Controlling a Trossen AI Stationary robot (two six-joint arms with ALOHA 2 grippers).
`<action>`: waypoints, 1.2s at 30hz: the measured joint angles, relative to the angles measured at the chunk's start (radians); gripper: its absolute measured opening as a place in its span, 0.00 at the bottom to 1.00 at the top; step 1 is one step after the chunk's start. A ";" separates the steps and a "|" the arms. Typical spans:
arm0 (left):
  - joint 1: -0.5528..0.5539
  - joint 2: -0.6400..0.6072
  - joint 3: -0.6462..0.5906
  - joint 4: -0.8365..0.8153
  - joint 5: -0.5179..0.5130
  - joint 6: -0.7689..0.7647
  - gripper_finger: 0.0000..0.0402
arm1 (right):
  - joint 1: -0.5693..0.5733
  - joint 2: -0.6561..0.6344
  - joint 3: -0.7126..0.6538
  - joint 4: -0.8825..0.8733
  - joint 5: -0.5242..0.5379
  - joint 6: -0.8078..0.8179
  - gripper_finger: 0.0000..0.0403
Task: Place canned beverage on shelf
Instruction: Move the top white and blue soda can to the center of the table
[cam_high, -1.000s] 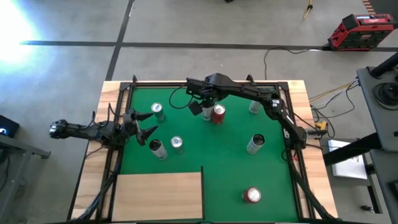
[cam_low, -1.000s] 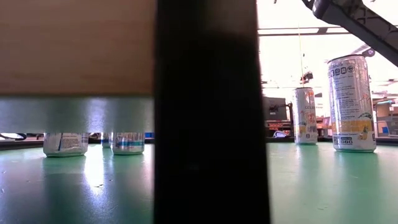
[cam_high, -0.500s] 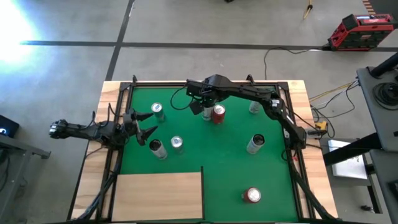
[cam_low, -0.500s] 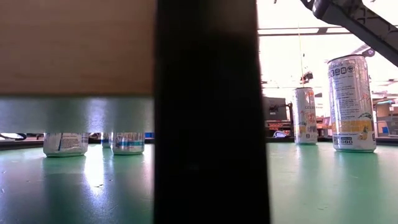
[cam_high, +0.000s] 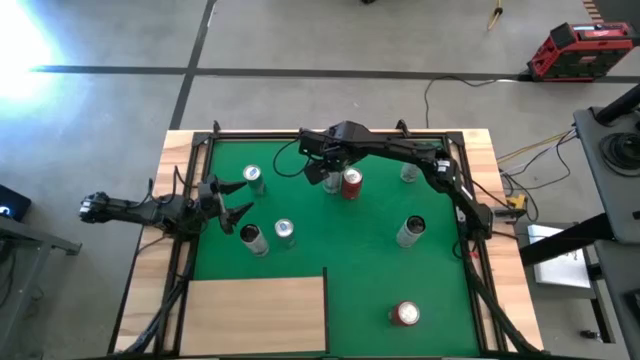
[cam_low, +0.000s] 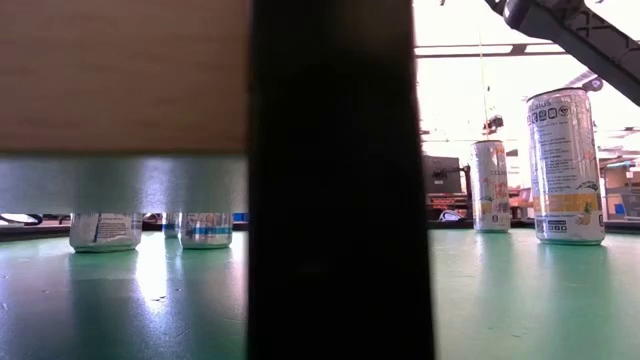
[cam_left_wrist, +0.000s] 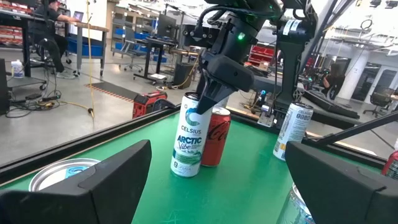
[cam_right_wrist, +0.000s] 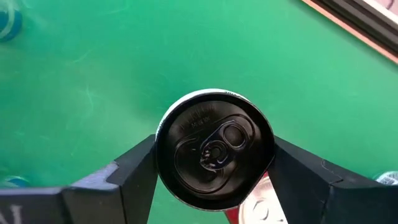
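A white Celsius can (cam_left_wrist: 189, 135) stands on the green mat next to a red cola can (cam_left_wrist: 214, 137) at the far middle. My right gripper (cam_right_wrist: 214, 163) reaches down over the white can and is shut on it. In the high view the gripper (cam_high: 328, 177) hides that can's top, and only its lower body shows beside the red can (cam_high: 351, 183). My left gripper (cam_high: 232, 200) waits open at the mat's left side, touching nothing. The shelf (cam_high: 255, 314), a pale wood panel, lies at the near left. My right gripper pinches the white can's upper rim (cam_right_wrist: 163, 144) between its two fingers (cam_right_wrist: 130, 171), one on each side of the can's top. The fingers come from above, slanting down. The can stays about upright with its base (cam_left_wrist: 184, 170) on the mat.
Other cans stand on the mat: one at the far left (cam_high: 254, 177), two left of centre (cam_high: 284, 231) (cam_high: 252, 238), two on the right (cam_high: 410, 230) (cam_high: 408, 172), and a red one near the front (cam_high: 406, 314). A dark frame (cam_high: 470, 215) rims the mat.
My right gripper has shut on the white can's top while staying in place over it. The can has kept its spot beside the red can.
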 joint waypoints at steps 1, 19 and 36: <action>0.000 0.000 0.000 0.000 0.000 0.000 0.88 | 0.006 0.000 0.002 0.002 0.001 -0.017 0.62; 0.000 0.000 0.000 0.000 0.000 0.000 0.88 | 0.119 0.003 0.036 0.095 -0.011 -0.400 0.63; 0.000 0.000 0.000 0.000 0.000 0.000 0.88 | 0.149 0.003 0.036 0.176 -0.201 -0.893 0.65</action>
